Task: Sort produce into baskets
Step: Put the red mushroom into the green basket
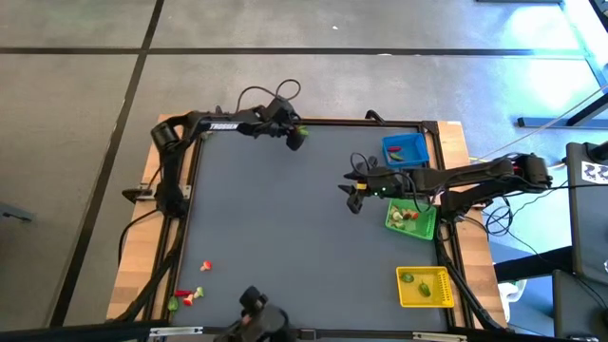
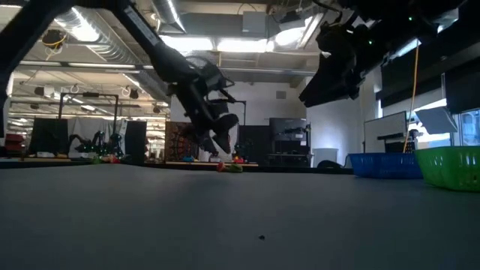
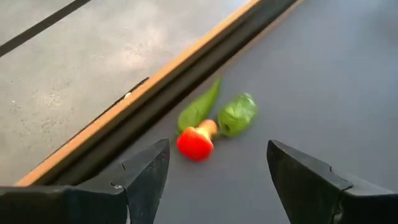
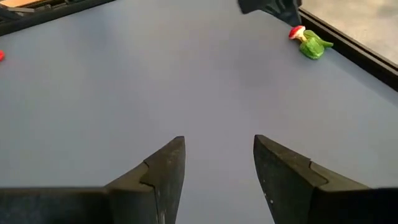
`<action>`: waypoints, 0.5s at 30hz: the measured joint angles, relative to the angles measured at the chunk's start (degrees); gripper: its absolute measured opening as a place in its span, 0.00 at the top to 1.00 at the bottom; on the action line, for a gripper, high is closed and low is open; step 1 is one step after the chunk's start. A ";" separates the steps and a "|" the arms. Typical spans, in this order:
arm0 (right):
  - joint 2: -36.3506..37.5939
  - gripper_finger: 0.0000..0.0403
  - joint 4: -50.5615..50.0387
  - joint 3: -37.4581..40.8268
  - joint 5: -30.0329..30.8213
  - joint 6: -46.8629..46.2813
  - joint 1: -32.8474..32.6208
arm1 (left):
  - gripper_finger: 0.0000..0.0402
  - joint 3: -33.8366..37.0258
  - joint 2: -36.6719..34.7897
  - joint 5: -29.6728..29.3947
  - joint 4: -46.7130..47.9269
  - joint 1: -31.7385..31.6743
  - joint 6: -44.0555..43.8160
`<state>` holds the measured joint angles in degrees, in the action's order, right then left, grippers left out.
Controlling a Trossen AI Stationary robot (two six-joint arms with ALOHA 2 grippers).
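Observation:
Three pieces of produce lie together on the grey table by its far edge: a red one [image 3: 194, 143], a green leaf-shaped one [image 3: 199, 109] and a round green one [image 3: 237, 115]. My left gripper [image 3: 217, 174] hangs open just above and short of them, slanting down, touching nothing; it also shows in the high view [image 1: 296, 136] and low view [image 2: 217, 139]. My right gripper [image 1: 356, 198] stands open over the table's middle right, nothing between its fingers [image 4: 219, 162]. The blue basket [image 1: 406, 150], green basket [image 1: 410, 217] and yellow basket [image 1: 425, 287] line the right edge.
More produce lies near the table's front left corner [image 1: 204, 266], [image 1: 185, 297]. The table's raised wooden rim [image 3: 155, 81] runs close behind the three pieces. A camera mount [image 1: 252, 304] stands at the near edge. The grey middle of the table [image 1: 275, 218] is bare.

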<state>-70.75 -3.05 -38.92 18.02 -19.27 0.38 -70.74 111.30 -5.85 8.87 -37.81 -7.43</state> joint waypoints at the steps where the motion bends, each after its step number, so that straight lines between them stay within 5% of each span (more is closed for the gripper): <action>1: -0.36 0.53 -0.12 0.00 0.00 0.02 0.00 | 0.34 -1.13 1.09 -0.06 0.54 -0.47 -0.23; 10: -3.38 0.53 -0.23 0.02 -0.08 0.02 0.00 | 0.34 -4.26 6.85 0.50 1.98 -3.67 -2.90; 15: -3.40 0.53 -0.22 0.02 -0.15 0.04 0.00 | 0.44 -4.22 7.41 2.16 2.75 -3.66 -2.53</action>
<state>-74.15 -3.27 -38.89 17.87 -19.22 0.38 -74.96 118.71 -3.68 11.62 -41.47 -9.96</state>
